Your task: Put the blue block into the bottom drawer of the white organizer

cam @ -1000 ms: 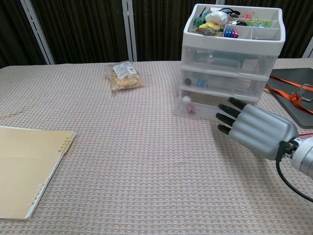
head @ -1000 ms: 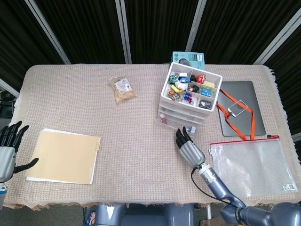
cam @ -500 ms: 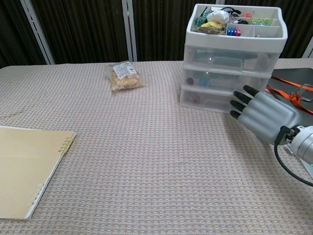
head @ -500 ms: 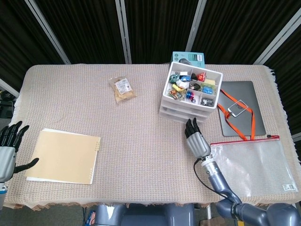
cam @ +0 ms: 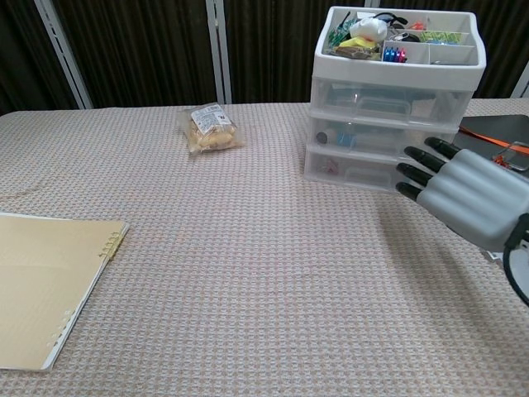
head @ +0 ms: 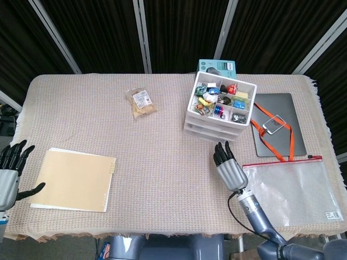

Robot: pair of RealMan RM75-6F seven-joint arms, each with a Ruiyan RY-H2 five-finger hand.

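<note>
Since the bottom drawer (cam: 351, 169) of the white plastic three-drawer organizer (cam: 395, 93) sits flush and the blue block is nowhere visible, presumably inside, the empty, straight-fingered right hand (cam: 467, 196) should draw back level, clear of the drawer front.

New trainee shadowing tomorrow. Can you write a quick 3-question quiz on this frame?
1. True or false: the bottom drawer of the white organizer is shut.
2. Which hand is nearer the organizer?
3. What lies on the closed laptop? A) orange lanyard B) snack bag C) notebook

Key:
1. True.
2. The right hand, empty, fingers apart; the left hand is at the table's left edge.
3. A, the orange lanyard.
</note>
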